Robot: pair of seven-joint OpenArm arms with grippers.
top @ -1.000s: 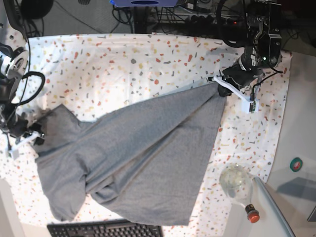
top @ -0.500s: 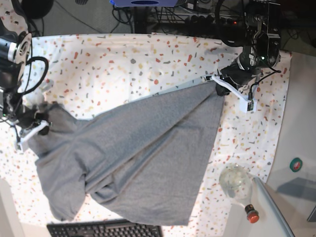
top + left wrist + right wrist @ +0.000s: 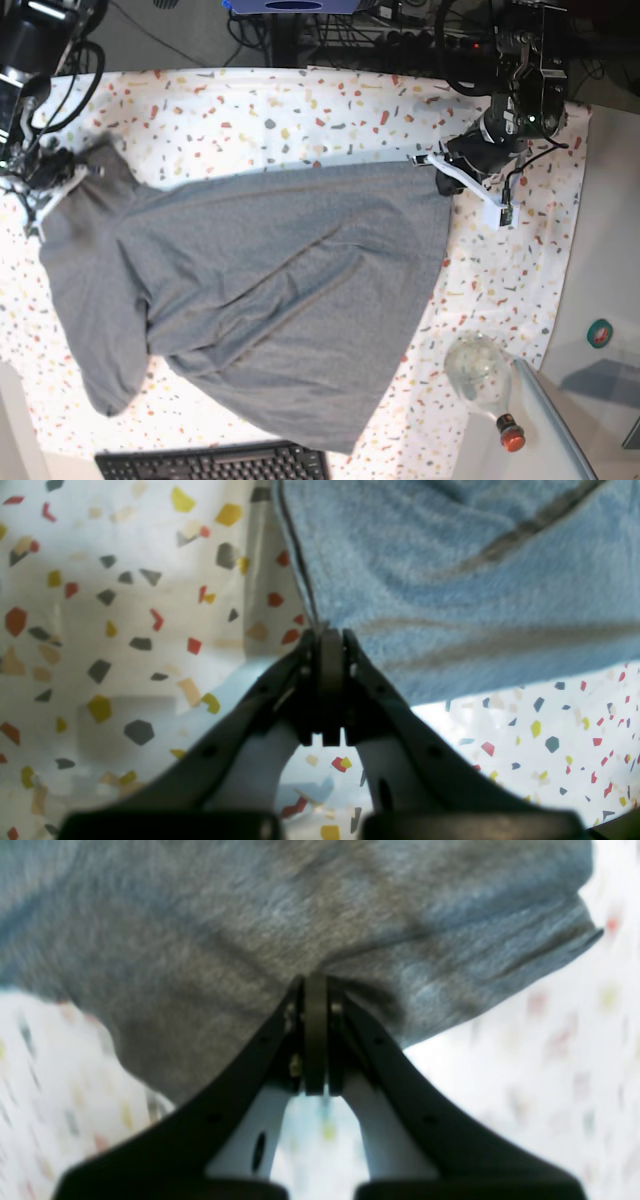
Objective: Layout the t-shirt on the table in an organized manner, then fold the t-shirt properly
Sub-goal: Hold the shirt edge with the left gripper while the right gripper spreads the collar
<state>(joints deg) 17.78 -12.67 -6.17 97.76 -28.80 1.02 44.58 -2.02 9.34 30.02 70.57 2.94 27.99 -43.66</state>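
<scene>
Hanging between both arms, the t-shirt (image 3: 260, 300) is soft, light and limp over the surface (image 3: 300, 110). The left end effector (image 3: 325, 630) is clamped on its hem corner, the right end effector (image 3: 315, 980) on its far edge; corners seem best to hold.

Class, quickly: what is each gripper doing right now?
Left gripper: closed, holding the t-shirt.
Right gripper: closed, holding the t-shirt.

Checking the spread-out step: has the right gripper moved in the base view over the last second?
Yes. The right gripper, shut on the t-shirt, moved up the image toward the table's far edge.
</scene>
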